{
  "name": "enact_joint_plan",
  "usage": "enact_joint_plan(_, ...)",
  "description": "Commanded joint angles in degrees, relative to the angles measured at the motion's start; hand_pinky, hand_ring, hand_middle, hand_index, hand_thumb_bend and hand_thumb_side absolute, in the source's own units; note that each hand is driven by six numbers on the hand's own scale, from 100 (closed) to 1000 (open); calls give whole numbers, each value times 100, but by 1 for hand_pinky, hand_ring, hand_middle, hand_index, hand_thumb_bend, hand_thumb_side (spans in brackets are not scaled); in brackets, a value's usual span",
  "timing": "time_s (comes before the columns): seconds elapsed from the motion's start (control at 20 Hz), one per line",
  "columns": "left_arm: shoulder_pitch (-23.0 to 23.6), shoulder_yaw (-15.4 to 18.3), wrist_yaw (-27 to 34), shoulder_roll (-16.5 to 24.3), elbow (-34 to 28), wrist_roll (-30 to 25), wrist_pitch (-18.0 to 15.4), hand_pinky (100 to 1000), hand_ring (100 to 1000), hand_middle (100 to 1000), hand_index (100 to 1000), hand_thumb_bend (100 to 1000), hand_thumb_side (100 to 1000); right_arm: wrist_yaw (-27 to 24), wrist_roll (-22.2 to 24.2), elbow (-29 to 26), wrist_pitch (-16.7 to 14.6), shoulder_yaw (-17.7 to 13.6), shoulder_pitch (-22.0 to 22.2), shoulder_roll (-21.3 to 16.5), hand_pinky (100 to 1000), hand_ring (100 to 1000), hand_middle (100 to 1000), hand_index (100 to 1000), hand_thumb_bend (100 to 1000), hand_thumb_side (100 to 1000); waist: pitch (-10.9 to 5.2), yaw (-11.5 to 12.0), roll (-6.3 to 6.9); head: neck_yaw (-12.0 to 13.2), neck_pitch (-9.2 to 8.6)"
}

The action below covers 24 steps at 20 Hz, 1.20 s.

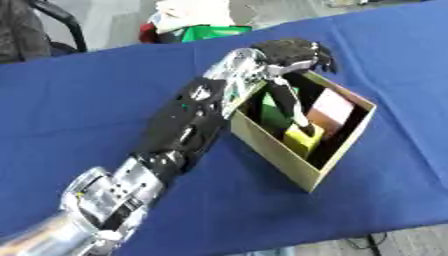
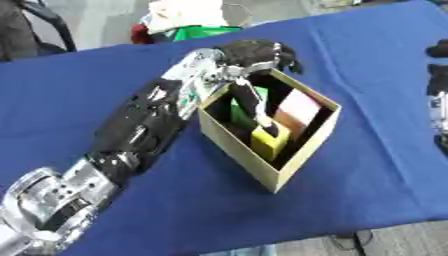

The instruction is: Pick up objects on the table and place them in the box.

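Observation:
A tan cardboard box (image 1: 273,151) stands open on the blue table (image 1: 79,110). Inside it lie a green block (image 1: 273,111), a yellow block (image 1: 302,140) and a pink and white block (image 1: 331,107). My left arm reaches in from the lower left, and my left hand (image 1: 284,52) hovers over the box's far corner with its fingers drooping, relaxed. One dark finger (image 1: 289,102) stretches down into the box and ends at the yellow block. Only a dark part of my right hand (image 2: 437,75) shows, at the right edge of the right eye view.
Beyond the table's far edge lie green, red and white things (image 1: 197,27). A dark chair (image 1: 57,22) stands at the upper left. The table's front edge runs along the bottom right, close to the box's near corner.

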Motion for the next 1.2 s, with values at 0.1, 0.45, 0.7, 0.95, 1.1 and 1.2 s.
enact_joint_plan(0.1,-69,312,237,315,-485,315,293,725,675,672,829,760,571,12,-4,-120,33,-46,-8,-21,825,912,711,920,100,551,-113,64,-82,-50,-22)
enact_joint_plan(0.45,457,795,836,1069,-1447,919,431,684,670,649,806,491,587,67,-65,-120,164,-115,106,-25,817,913,710,918,100,555,-157,417,-122,-220,38)
enact_joint_plan(0.7,966,894,1273,1409,-2158,1356,574,668,677,648,803,402,563,85,-79,-120,209,-115,117,-25,813,916,716,918,100,556,-130,572,-155,-174,45)
enact_joint_plan(0.95,1624,1408,1717,1627,-2880,1800,966,658,686,661,809,355,571,172,-138,-120,217,-162,142,-45,810,918,733,918,100,555,-17,992,-204,-196,15)
enact_joint_plan(1.1,2063,1547,1988,1481,-3316,2071,1230,654,683,666,813,332,589,207,-162,-120,219,-142,148,-35,808,921,743,920,100,555,43,1086,-189,-186,8)
enact_joint_plan(1.2,2351,1548,2166,1379,-3547,2249,1407,651,682,664,814,324,593,218,-159,-120,227,-119,153,-27,807,923,750,920,100,551,68,1094,-182,-190,17)
